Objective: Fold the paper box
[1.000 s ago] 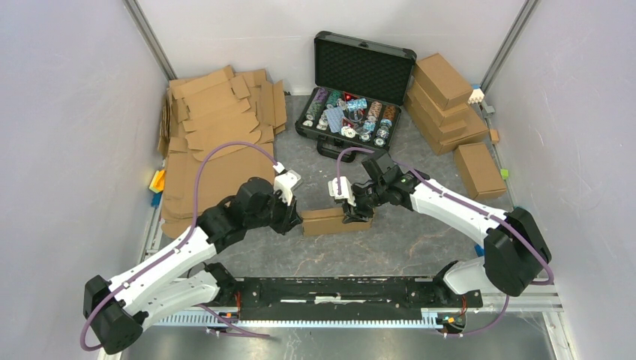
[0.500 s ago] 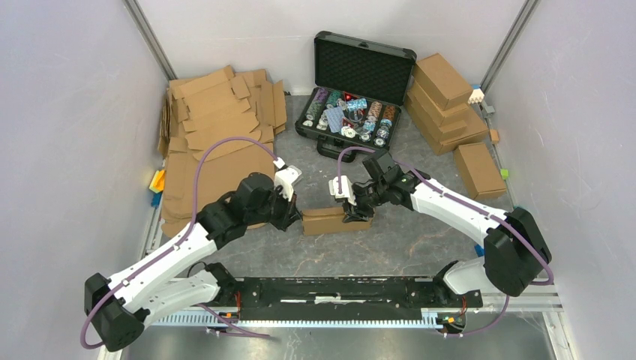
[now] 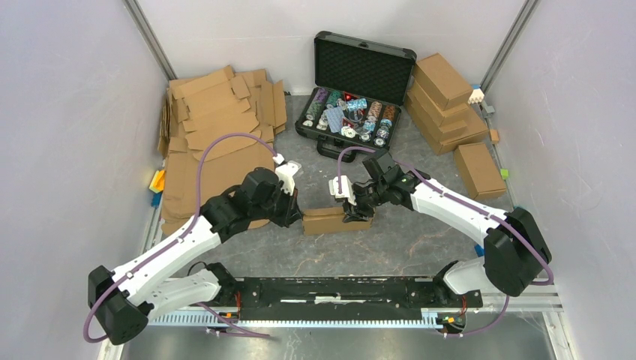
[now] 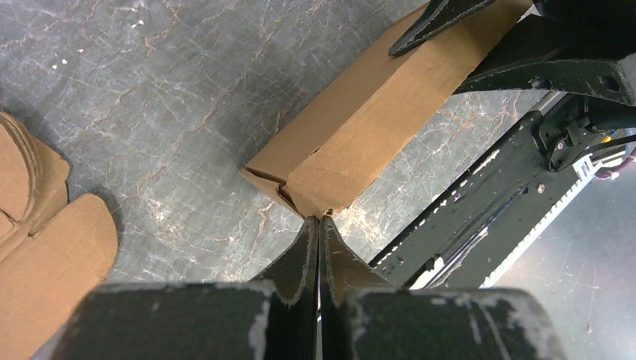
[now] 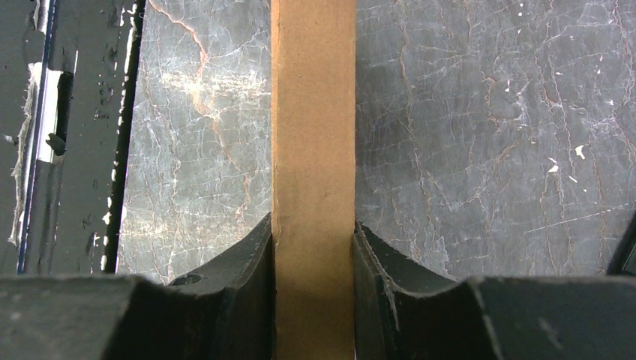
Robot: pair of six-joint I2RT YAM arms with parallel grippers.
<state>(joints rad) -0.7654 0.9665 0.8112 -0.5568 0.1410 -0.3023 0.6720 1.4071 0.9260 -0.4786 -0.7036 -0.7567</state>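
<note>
The paper box (image 3: 324, 220) is held above the grey table between the two arms, a folded, narrow, closed brown carton. In the right wrist view the paper box (image 5: 313, 135) runs straight between the black fingers, and my right gripper (image 5: 313, 222) is shut on its two long sides. The right gripper (image 3: 358, 214) holds the box's right end. My left gripper (image 3: 296, 215) is shut with nothing between its fingers. Its joined tips (image 4: 320, 219) touch the corner of the left end of the box (image 4: 375, 127), where an end flap shows a small gap.
A pile of flat cardboard blanks (image 3: 217, 135) covers the back left, reaching under the left arm. An open black case of poker chips (image 3: 352, 112) stands at the back. Finished brown boxes (image 3: 446, 101) are stacked at the back right. A black rail (image 3: 337, 292) runs along the near edge.
The left gripper has closed fully and its wrist has shifted slightly up and right, tips now at the box's left end. The right arm and the box have not moved.
</note>
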